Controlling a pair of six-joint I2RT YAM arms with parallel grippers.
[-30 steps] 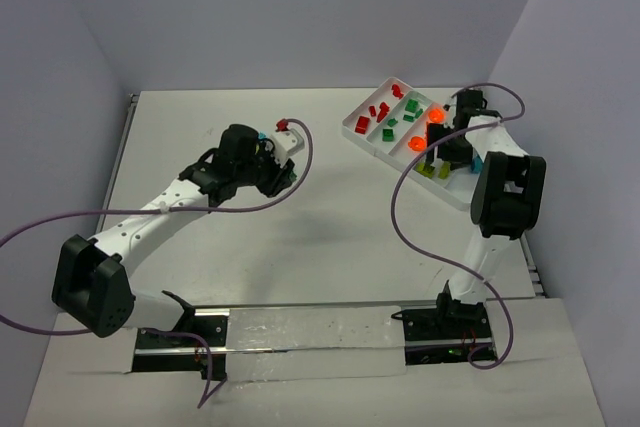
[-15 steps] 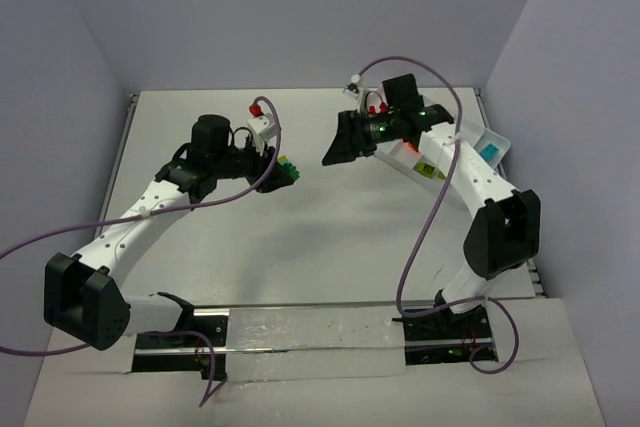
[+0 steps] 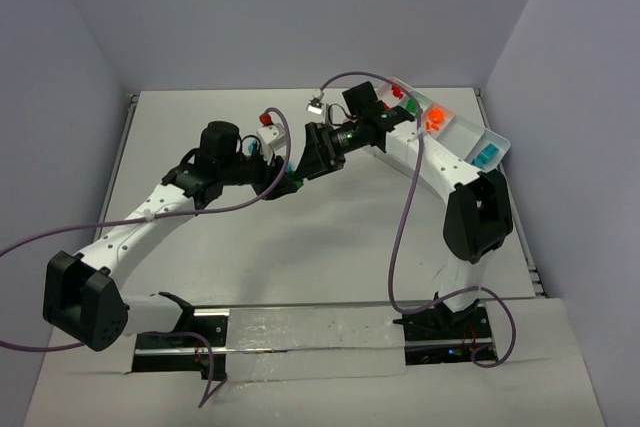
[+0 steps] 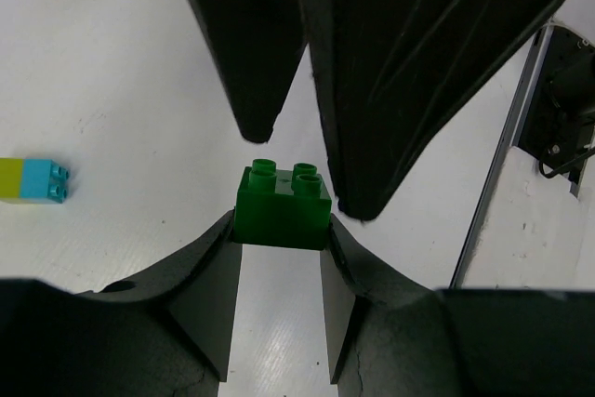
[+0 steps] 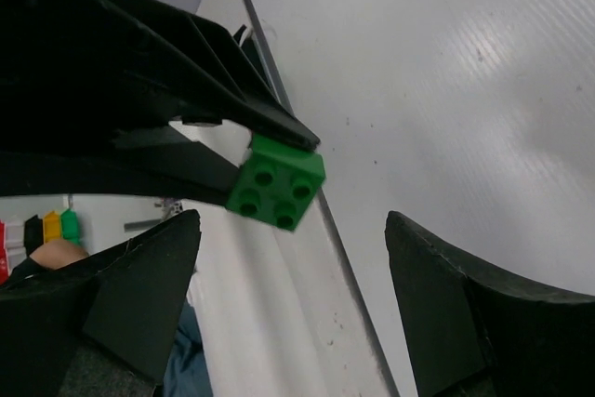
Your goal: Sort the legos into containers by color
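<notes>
1. Green brick (image 4: 282, 205), count one: a two-by-two stud block held off the worktop (image 3: 340, 237), roughly mid-table and well apart from the tray.
2. Left end effector (image 4: 282, 228), count one: clamped on the green brick, one finger against each side.
3. Right end effector (image 5: 293, 230), count one: jaws spread wide and gripping nothing. It faces the left one closely, with the brick just in front of the gap. This looks like a hand-over about to happen, not yet made.
4. Tray (image 3: 462, 133), count one: white and divided, at the far right of the worktop.
   - It contains red bricks (image 3: 397, 92), orange bricks (image 3: 435, 119) and cyan bricks (image 3: 487, 154), each colour in its own section.
   - The right arm (image 3: 440, 172) crosses over it, so no count per colour is possible.
5. Yellow-green and cyan pair (image 4: 35, 180), count one: two bricks joined end to end, lying loose on the worktop near the left end effector.
6. Progress, as judged: well along.
   - Done: several colours are already binned.
   - Left: the green brick must reach its compartment.
   - Left: the joined pair must be split and sorted.
   - One other loose brick, a cyan one, can be made out behind the left end effector.
</notes>
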